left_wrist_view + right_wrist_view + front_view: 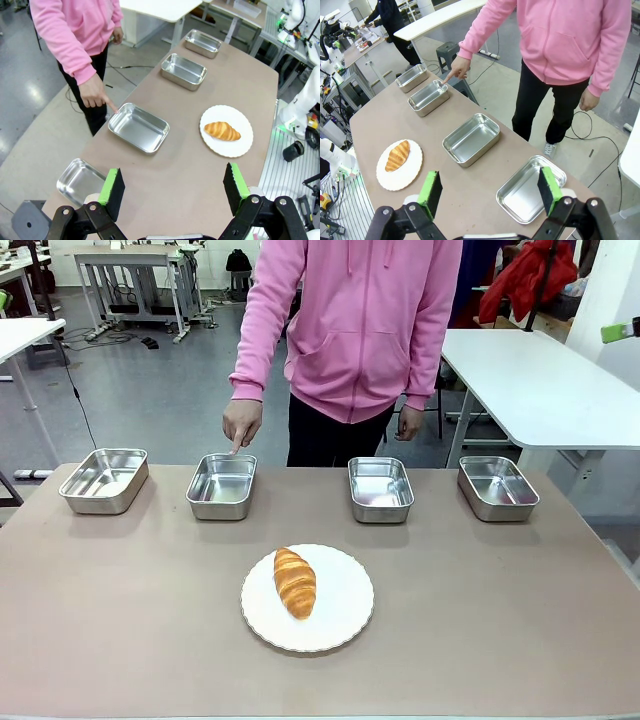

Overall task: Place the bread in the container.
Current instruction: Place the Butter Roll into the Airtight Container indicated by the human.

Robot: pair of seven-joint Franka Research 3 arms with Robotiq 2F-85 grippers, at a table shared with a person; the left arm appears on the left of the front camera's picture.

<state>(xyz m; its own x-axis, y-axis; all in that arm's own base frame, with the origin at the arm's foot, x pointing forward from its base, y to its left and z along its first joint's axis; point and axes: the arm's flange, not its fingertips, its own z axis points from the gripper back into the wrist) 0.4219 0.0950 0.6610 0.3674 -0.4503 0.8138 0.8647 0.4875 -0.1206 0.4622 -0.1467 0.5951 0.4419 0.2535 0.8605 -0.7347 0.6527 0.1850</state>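
The bread (295, 582) is a golden-brown croissant lying on a round white plate (340, 625) near the table's front middle. A person in a pink hoodie points a finger (236, 447) at the rim of the container (221, 486), the second steel tray from the left, which holds nothing. In the left wrist view my left gripper (174, 190) hangs open high above the table, with the bread (222, 131) and container (139, 127) beyond it. My right gripper (490, 192) is likewise open and holds nothing, with the bread (397, 155) and container (428, 97) beyond it.
Several identical steel trays stand in a row along the far edge: one at the far left (104, 480), one right of centre (380, 489), one at the far right (497, 487). The person stands at the far side. A white table (540, 380) stands behind on the right.
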